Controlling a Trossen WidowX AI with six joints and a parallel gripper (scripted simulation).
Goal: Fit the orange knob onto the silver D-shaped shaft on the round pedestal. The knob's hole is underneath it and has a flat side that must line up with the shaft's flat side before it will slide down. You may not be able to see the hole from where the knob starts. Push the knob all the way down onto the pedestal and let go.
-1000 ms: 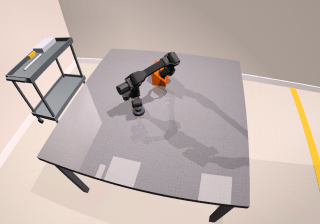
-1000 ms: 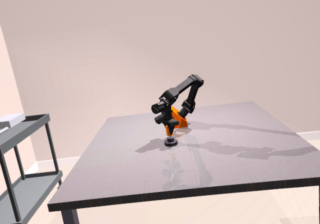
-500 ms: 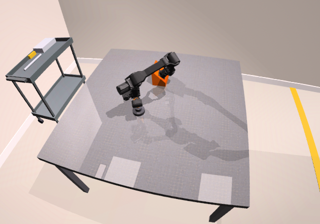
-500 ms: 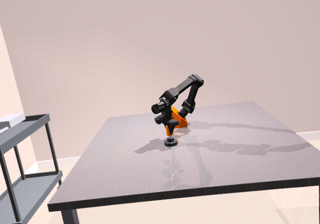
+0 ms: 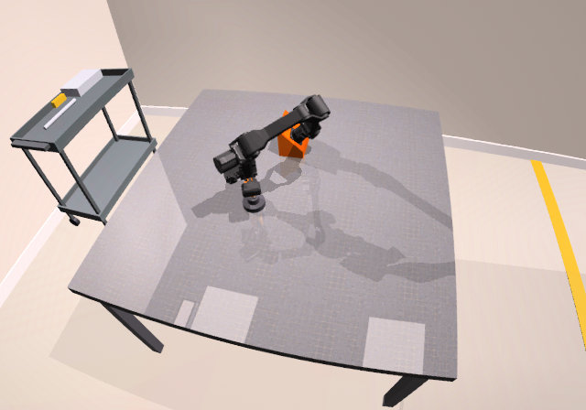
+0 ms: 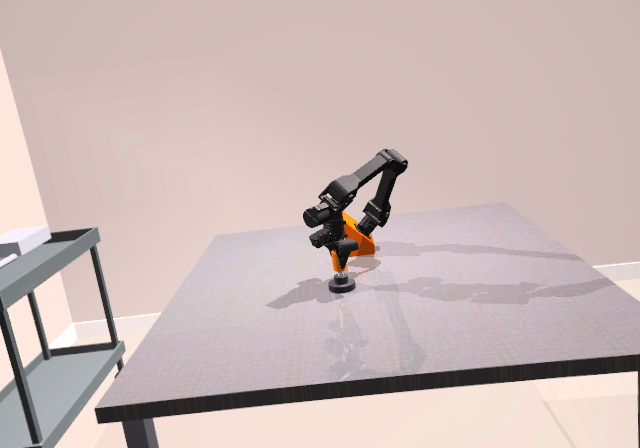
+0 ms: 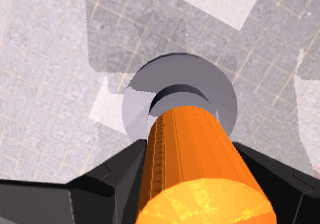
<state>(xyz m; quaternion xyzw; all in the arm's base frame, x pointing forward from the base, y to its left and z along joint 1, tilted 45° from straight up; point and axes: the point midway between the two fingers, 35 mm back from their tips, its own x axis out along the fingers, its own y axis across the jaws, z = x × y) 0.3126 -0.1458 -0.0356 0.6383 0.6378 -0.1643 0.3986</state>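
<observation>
The orange knob (image 6: 338,261) (image 7: 192,154) is held upright, or nearly so, between the fingers of my gripper (image 7: 187,149). My gripper is shut on it, directly above the dark round pedestal (image 5: 254,204) (image 6: 341,285) (image 7: 220,89). In the exterior view a short bit of the silver shaft (image 6: 341,274) shows between the knob's lower end and the pedestal, so the knob is not resting on the pedestal. The knob's hole and the flat sides are hidden. In the top view the fingers hide most of the knob.
The arm's orange base block (image 5: 292,148) (image 6: 364,245) stands behind the pedestal on the grey table (image 5: 378,159) (image 6: 232,340). A grey cart (image 5: 113,159) (image 6: 62,376) with a white box (image 5: 81,81) stands beyond the table's left edge.
</observation>
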